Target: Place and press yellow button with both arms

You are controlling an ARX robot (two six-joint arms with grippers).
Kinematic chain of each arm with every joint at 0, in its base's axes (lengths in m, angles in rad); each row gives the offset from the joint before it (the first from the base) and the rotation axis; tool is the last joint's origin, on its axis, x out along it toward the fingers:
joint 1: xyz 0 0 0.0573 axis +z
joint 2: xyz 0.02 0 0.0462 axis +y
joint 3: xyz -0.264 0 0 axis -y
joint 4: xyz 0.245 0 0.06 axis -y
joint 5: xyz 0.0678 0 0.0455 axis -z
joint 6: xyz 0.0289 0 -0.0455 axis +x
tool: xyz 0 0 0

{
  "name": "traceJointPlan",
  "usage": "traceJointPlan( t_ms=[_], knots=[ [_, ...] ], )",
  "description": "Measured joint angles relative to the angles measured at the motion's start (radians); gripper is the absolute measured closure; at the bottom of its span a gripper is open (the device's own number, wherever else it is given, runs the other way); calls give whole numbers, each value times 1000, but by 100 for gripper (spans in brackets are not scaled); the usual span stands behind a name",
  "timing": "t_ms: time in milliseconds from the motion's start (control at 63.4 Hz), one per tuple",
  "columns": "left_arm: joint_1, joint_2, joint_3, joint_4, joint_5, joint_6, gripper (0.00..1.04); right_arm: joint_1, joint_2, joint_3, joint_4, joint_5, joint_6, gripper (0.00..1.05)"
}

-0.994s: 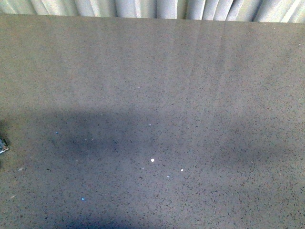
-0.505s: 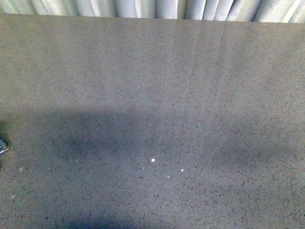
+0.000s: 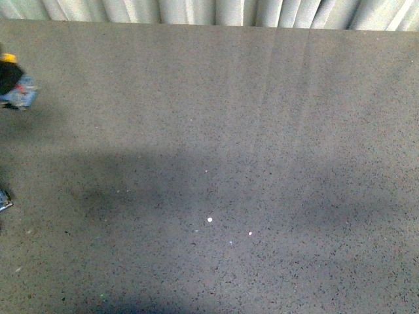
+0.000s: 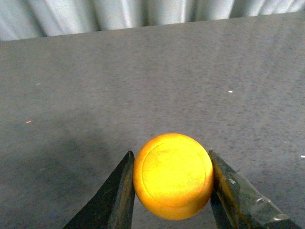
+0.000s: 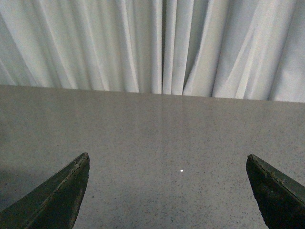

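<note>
The yellow button fills the space between my left gripper's two dark jaws, its round cap facing the wrist camera. My left gripper is shut on it. In the front view the yellow button shows at the far left edge, held above the table, with its yellow cap visible. My right gripper is open, its jaws wide apart over bare table with nothing between them. It does not show in the front view.
A grey speckled table spans the front view, ending at a white curtain along the far edge. A small shiny object lies at the table's left edge. Broad arm shadows fall across the near half.
The yellow button has come into the front view at the upper left edge, where nothing showed before. The shiny bit at the left edge has not moved.
</note>
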Motion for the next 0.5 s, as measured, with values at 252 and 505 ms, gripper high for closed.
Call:
traceJointPlan(
  t_ms=[252,505],
  knots=[
    [-184,216,115,65,-55,-44,70,0,0,0,0,0,0,9],
    [-274,412,238,135,-103,-51,70,0,0,0,0,0,0,9]
  ],
)
